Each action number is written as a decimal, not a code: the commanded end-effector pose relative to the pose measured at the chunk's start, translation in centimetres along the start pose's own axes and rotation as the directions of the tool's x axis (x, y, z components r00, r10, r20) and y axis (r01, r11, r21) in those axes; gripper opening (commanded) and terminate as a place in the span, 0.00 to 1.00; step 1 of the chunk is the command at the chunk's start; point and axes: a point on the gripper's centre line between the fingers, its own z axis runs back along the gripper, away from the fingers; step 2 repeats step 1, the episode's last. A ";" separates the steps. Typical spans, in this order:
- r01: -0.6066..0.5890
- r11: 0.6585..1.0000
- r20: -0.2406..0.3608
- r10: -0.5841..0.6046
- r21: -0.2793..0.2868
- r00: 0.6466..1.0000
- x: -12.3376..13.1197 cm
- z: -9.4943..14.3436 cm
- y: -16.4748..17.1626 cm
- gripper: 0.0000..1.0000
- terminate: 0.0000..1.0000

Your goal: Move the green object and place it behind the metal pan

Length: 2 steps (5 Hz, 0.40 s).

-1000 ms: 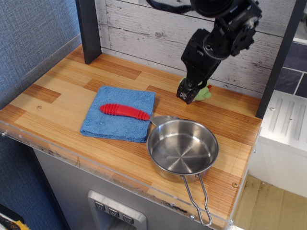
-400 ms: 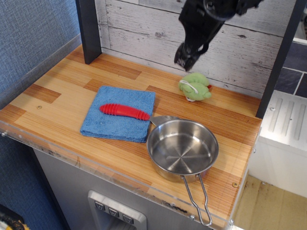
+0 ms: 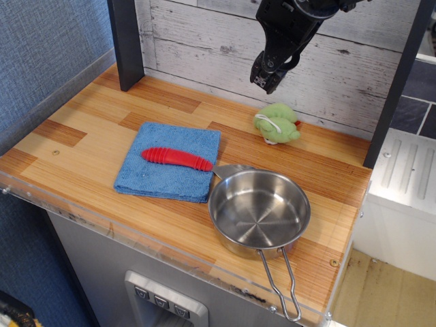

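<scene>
The green object (image 3: 276, 123), a small pale-green lumpy plush with a white string loop, lies on the wooden counter near the back wall, behind the metal pan (image 3: 259, 210). The pan is round and shiny, and its wire handle (image 3: 281, 283) points toward the front edge. My gripper (image 3: 265, 76) hangs in the air above and slightly left of the plush, well clear of it. It is empty and its fingers are wide open.
A folded blue cloth (image 3: 170, 163) lies left of the pan with a red ribbed utensil (image 3: 177, 159) on it. A dark post (image 3: 126, 44) stands at the back left and another (image 3: 398, 75) at the right. The white plank wall is close behind.
The gripper was down at the green plush a second ago. It has since risen, leaving the plush on the counter behind the pan.
</scene>
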 end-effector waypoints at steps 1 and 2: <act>-0.020 0.999 -0.006 0.019 -0.048 1.000 0.3 2.0 0.7 1.00 1.00; -0.020 0.999 -0.006 0.019 -0.048 1.000 0.3 2.0 0.7 1.00 1.00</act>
